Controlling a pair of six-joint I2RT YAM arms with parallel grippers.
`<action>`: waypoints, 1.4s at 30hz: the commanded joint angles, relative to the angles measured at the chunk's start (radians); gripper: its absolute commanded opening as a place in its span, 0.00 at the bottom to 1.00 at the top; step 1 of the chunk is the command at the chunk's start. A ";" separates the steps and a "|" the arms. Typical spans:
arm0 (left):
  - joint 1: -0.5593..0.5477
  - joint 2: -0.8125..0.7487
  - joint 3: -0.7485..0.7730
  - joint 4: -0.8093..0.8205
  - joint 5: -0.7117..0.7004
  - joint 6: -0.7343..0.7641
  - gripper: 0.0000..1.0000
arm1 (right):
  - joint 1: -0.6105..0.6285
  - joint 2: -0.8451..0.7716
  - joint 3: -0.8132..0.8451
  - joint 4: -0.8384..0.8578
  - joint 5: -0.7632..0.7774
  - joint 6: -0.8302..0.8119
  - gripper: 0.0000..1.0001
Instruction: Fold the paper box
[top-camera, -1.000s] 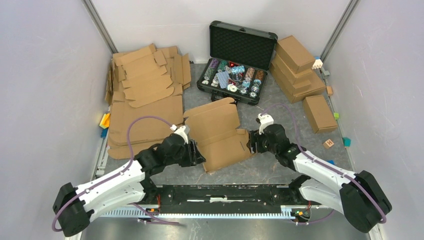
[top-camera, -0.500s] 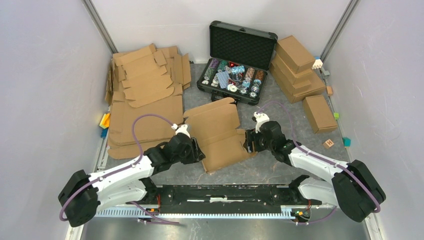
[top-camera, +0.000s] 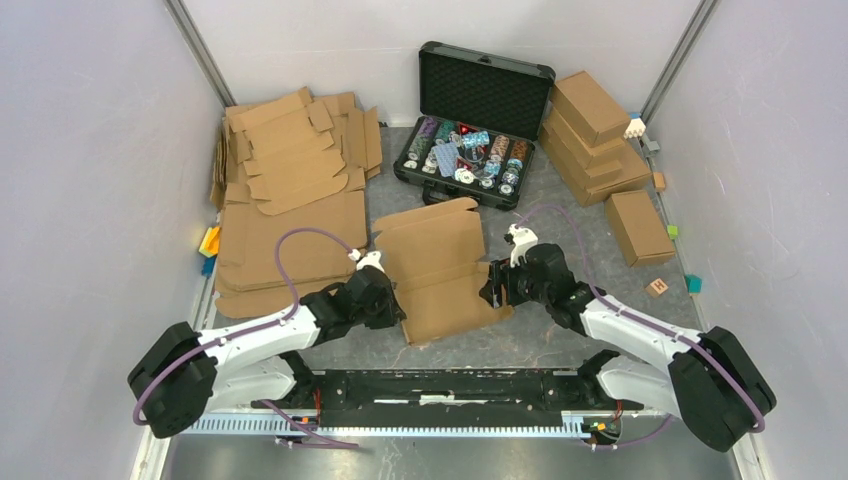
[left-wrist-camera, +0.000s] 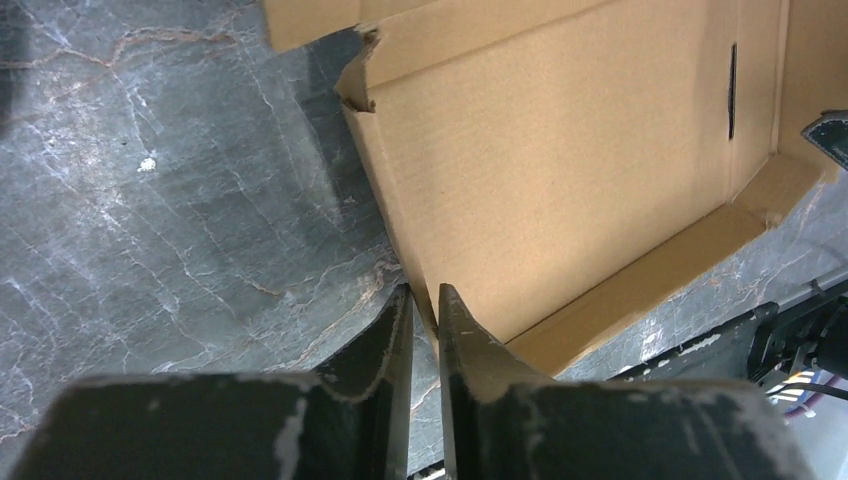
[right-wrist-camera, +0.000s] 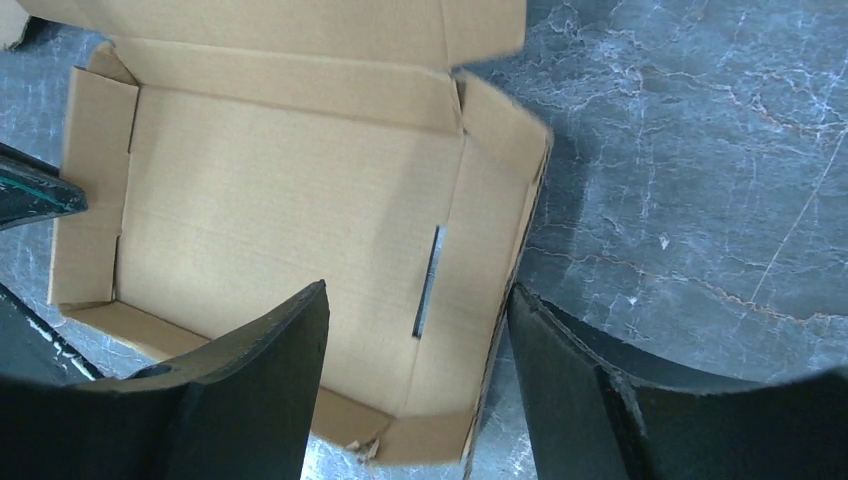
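Grey marble table (top-camera: 480, 340), brown paper box (top-camera: 445, 275) half-folded at its middle between both arms, right gripper (right-wrist-camera: 418, 295) spread wide astride the box's right wall, left gripper (left-wrist-camera: 425, 320) narrowed, pinching the box's left wall

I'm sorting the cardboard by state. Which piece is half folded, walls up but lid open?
The paper box in the middle, its side walls raised. The blanks stacked on the left lie flat; the boxes on the right are closed.
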 joint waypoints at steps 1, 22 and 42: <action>0.007 0.022 0.011 0.033 -0.030 0.051 0.16 | -0.005 -0.048 0.012 -0.021 0.058 0.002 0.71; 0.007 0.065 0.094 -0.052 -0.014 0.166 0.40 | -0.006 -0.171 -0.012 -0.136 0.316 -0.077 0.67; 0.007 0.164 0.166 -0.037 -0.023 0.239 0.13 | -0.004 -0.079 -0.037 -0.104 0.209 -0.127 0.62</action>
